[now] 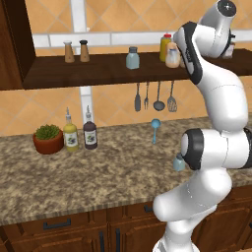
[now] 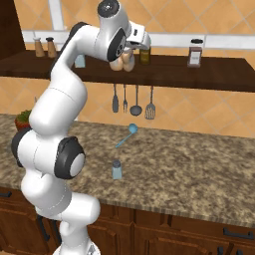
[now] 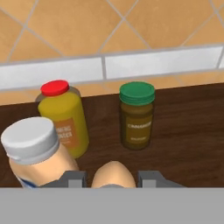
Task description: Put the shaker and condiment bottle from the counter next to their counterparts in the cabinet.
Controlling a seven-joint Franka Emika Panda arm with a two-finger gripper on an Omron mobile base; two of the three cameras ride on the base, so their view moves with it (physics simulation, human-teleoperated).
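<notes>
Up at the cabinet (image 1: 98, 71) shelf, the hand (image 3: 113, 181) is clamped on the condiment bottle (image 3: 112, 175), whose rounded peach end shows between the two dark fingertips (image 3: 73, 178). In the hand view the held bottle sits just beside the wide peach bottle (image 3: 37, 151) with its white cap, which stands next to a yellow red-capped bottle (image 3: 63, 116); a brown green-lidded jar (image 3: 137, 114) stands a little apart on the same shelf board. Further along the shelf stands a pale blue-grey shaker with grey cap (image 1: 132, 57). The shaker (image 2: 116, 170) stands upright on the table (image 2: 189, 169), near a blue spoon (image 2: 127, 134).
</notes>
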